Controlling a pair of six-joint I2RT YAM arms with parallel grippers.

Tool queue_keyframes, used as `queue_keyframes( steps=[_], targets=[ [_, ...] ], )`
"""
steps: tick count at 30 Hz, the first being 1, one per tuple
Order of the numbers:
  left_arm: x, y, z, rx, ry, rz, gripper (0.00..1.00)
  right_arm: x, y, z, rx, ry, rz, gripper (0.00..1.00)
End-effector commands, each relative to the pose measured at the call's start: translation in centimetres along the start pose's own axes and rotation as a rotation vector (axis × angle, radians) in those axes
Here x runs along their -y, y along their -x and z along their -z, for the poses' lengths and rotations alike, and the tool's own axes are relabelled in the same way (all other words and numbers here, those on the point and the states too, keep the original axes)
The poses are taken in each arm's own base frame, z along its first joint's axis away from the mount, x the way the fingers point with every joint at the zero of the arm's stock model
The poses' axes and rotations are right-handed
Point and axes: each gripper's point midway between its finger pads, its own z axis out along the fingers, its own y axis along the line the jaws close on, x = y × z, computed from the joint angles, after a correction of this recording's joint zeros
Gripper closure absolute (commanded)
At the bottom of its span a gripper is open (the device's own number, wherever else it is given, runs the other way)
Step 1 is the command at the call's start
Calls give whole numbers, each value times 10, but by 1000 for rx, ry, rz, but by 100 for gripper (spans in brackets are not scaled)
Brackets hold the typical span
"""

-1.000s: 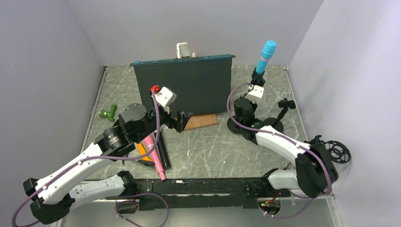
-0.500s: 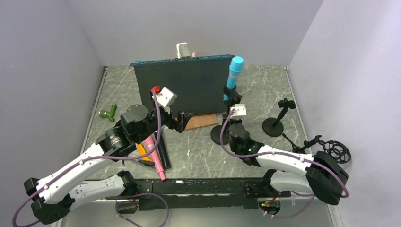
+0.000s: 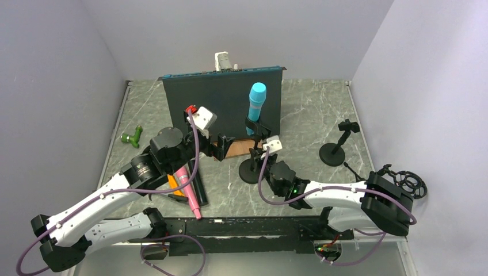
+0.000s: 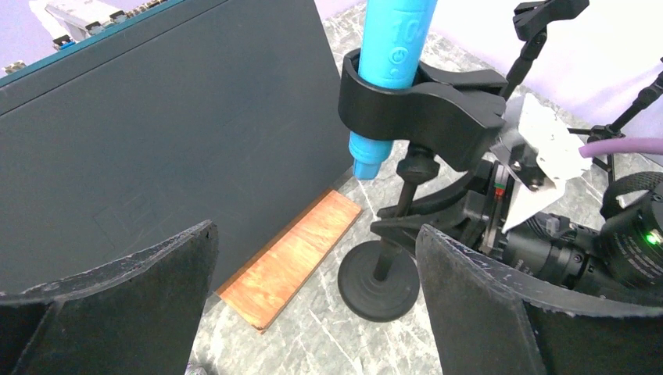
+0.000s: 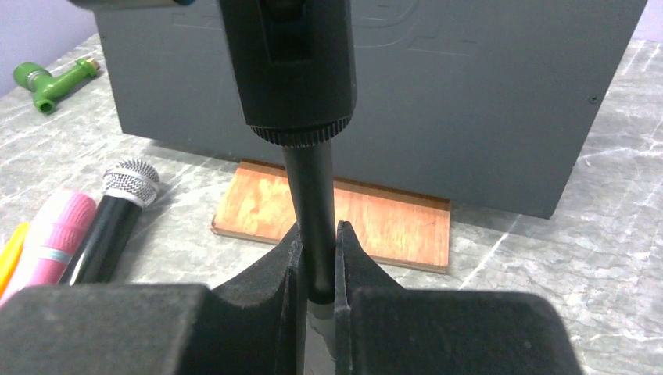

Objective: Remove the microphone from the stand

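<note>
A blue microphone (image 3: 255, 102) sits upright in the black clip of a black stand (image 3: 251, 171) near the table's middle; it also shows in the left wrist view (image 4: 391, 70). My right gripper (image 3: 257, 156) is shut on the stand's pole (image 5: 316, 226), high up below its clip. My left gripper (image 3: 223, 147) is open and empty, just left of the stand, jaws wide with the base between them in the left wrist view.
A dark upright board (image 3: 221, 106) stands behind, with a wooden block (image 3: 241, 148) at its foot. A second empty stand (image 3: 335, 150) is at the right. A pink microphone (image 3: 187, 187), a black microphone (image 5: 109, 219) and a green fitting (image 3: 132, 137) lie at the left.
My right gripper has dragged the stand with the blue microphone from the back right toward the middle, close to my left gripper. The left arm has barely moved.
</note>
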Motion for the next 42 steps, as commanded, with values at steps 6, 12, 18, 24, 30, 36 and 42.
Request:
queue_keyframes(
  steps=[6,12,18,24,30,36,42],
  targets=[
    [-1,14,0,54,6,23,1,-3,-44,26,-149,25,-68,53],
    [-3,17,2,63,14,21,1,3,-35,37,-157,29,-77,23],
    [-4,15,1,56,23,17,1,12,-9,57,-160,28,-108,11],
    [-1,16,1,60,3,26,1,19,38,76,-145,55,-108,1],
    [-1,14,0,54,8,24,1,7,108,80,-124,124,7,0],
    [-2,11,-2,43,13,20,1,9,168,54,-146,148,71,0],
    [-3,10,-3,41,19,15,0,10,211,30,-156,382,36,0]
  ],
)
